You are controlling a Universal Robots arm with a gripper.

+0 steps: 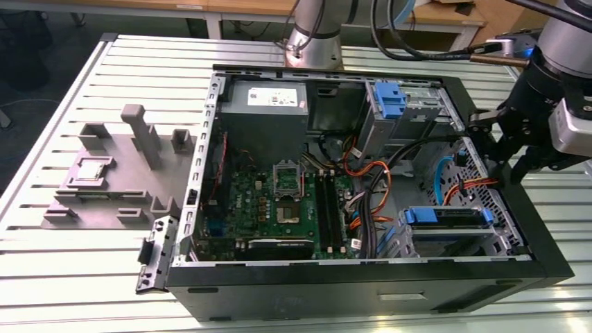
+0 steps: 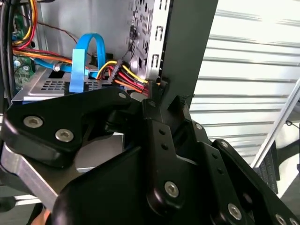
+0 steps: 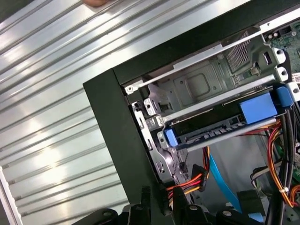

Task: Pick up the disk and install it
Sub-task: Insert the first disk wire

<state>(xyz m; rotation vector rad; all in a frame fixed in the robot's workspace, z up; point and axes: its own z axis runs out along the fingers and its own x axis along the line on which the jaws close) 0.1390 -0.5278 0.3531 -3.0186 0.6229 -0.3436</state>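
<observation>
Exterior view: the disk (image 1: 446, 218) sits inside the computer case (image 1: 370, 286).

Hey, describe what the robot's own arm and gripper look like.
The arm is rounded grey tubing with a blue joint ring and black cables running to it. The gripper is matte black angular linkage plates studded with silver screws, beside a bare aluminium plate.
</observation>
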